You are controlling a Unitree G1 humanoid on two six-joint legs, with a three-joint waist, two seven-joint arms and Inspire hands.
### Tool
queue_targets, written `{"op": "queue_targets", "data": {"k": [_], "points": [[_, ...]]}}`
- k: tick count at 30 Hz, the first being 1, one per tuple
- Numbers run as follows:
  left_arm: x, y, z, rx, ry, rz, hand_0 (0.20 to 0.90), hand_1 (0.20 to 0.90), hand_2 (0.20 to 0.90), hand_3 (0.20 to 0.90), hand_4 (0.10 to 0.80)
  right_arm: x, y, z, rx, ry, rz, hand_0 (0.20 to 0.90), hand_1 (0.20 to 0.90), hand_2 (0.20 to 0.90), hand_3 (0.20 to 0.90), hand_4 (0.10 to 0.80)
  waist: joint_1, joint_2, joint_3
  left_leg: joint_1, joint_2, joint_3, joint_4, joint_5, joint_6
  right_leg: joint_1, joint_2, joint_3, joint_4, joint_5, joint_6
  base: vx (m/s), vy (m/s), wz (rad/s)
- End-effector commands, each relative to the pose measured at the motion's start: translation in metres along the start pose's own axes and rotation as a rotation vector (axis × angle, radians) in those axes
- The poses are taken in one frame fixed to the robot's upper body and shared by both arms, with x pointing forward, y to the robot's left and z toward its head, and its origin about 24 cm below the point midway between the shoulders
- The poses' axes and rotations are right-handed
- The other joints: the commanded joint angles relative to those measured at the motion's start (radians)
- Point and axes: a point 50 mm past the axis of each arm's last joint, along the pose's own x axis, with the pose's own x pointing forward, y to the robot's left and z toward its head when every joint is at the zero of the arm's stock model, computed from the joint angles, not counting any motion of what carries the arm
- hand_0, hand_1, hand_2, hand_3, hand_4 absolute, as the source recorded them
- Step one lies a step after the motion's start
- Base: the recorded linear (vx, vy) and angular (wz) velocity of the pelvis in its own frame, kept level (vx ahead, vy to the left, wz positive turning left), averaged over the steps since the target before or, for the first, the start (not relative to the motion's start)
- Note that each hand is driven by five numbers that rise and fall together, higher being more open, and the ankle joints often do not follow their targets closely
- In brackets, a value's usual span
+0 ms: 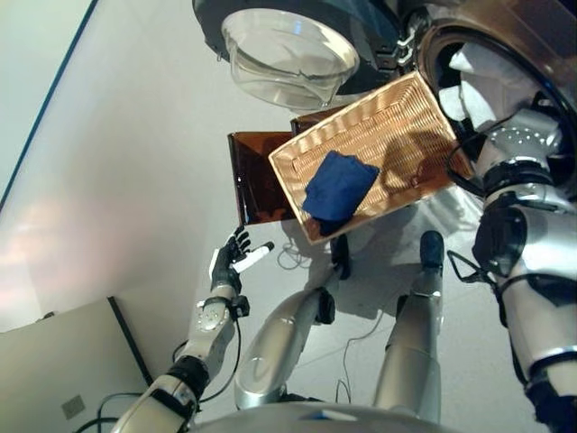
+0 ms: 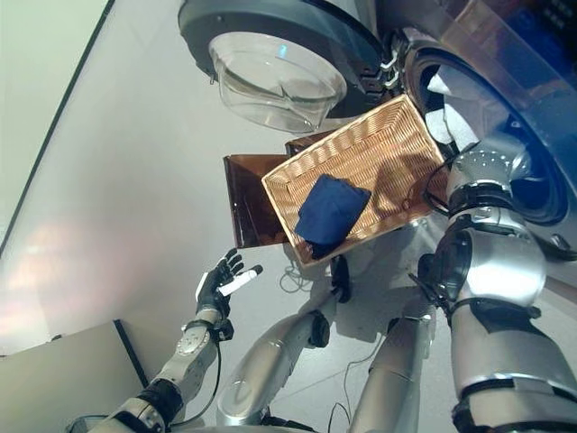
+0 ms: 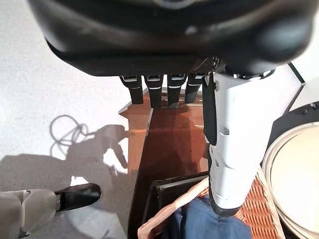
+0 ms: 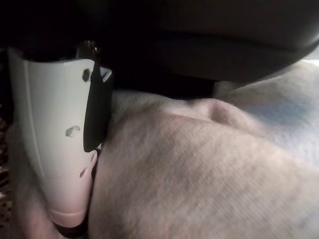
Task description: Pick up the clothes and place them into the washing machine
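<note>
Right wrist view: the right hand [image 4: 65,149] is pressed against a pale cloth [image 4: 199,169] that fills everything past it. The white-covered thumb lies along the fabric; the fingers are hidden, so whether they are curled round the cloth cannot be told. In the eye views the right arm reaches into the open drum of the washing machine [image 2: 505,117], where white cloth [image 1: 482,77] shows at the mouth; the hand itself is out of sight there.

The left hand [image 1: 236,257] hangs over the floor [image 1: 135,162], fingers straight and spread, thumb out, holding nothing and touching nothing. It is below and to the left of the wicker basket [image 1: 397,108], well apart from it.

The basket sits tilted just in front of the washing machine, one short end close beside the drum's rim. A folded dark blue cloth [image 1: 338,188] lies in it at the end farther from the drum; the other half of its woven bottom is bare. A brown stand [image 1: 257,176] shows under and beside the basket's far end. The machine's round glass door [image 1: 288,54] stands swung open above the basket. Left of the basket and stand, the floor is an open stretch.
</note>
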Motion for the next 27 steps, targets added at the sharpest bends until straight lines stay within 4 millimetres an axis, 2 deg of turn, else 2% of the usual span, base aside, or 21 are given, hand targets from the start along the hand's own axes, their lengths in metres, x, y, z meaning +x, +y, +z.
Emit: {"op": "queue_targets", "data": {"k": [1,3,4,5,6,22,27], "points": [[-0.009,0.008,-0.006,-0.028,-0.017,0.035,0.9,0.9,0.9,0.9,0.8,-0.024,0.104,0.085,0.164,-0.255,0.354,0.2,0.2,0.2,0.2,0.3,-0.041,0.099,-0.062,-0.064,0.068,-0.026,0.04,0.004,-0.133,0.02,0.036,0.026,0.171,-0.179,-0.102,-0.012,-0.004,-0.04],[-0.01,0.009,-0.006,-0.028,-0.016,0.04,0.9,0.9,0.9,0.9,0.8,-0.023,0.102,0.085,0.159,-0.258,0.338,0.2,0.2,0.2,0.2,0.3,-0.043,0.098,-0.058,-0.065,0.069,-0.022,0.041,0.003,-0.132,0.018,0.036,0.025,0.171,-0.177,-0.102,0.0,0.0,0.0],[-0.01,0.009,-0.007,-0.026,-0.011,0.043,0.9,0.9,0.9,0.9,0.8,-0.023,0.102,0.084,0.154,-0.257,0.322,0.337,0.337,0.337,0.337,0.398,-0.044,0.098,-0.058,-0.065,0.068,-0.021,0.042,0.003,-0.132,0.017,0.037,0.025,0.171,-0.176,-0.102,0.0,0.0,0.0],[-0.009,0.009,-0.007,-0.025,-0.01,0.045,0.9,0.9,0.9,0.9,0.8,-0.023,0.101,0.083,0.15,-0.256,0.315,0.505,0.505,0.505,0.505,0.518,-0.045,0.097,-0.059,-0.066,0.069,-0.02,0.041,0.003,-0.132,0.016,0.037,0.026,0.171,-0.175,-0.102,0.0,0.0,0.0],[-0.009,0.009,-0.007,-0.025,-0.01,0.047,0.9,0.9,0.9,0.9,0.8,-0.022,0.1,0.082,0.146,-0.255,0.298,0.9,0.9,0.9,0.9,0.8,-0.043,0.098,-0.061,-0.066,0.069,-0.02,0.041,0.003,-0.132,0.016,0.037,0.027,0.171,-0.175,-0.102,0.0,0.0,0.0],[-0.007,0.019,-0.004,-0.028,-0.011,0.102,0.9,0.9,0.9,0.9,0.8,-0.03,0.099,0.058,0.072,-0.209,0.294,0.9,0.9,0.9,0.9,0.8,-0.052,0.081,-0.055,-0.067,0.073,-0.012,0.042,0.003,-0.131,0.018,0.045,0.024,0.168,-0.166,-0.106,0.0,0.0,0.0],[-0.006,0.021,-0.002,-0.031,-0.021,0.108,0.9,0.9,0.9,0.9,0.8,-0.033,0.098,0.049,-0.001,-0.212,0.308,0.9,0.9,0.9,0.9,0.8,-0.052,0.074,-0.054,-0.069,0.074,-0.011,0.044,0.004,-0.13,0.02,0.047,0.026,0.164,-0.163,-0.106,0.0,0.0,0.0]]}}
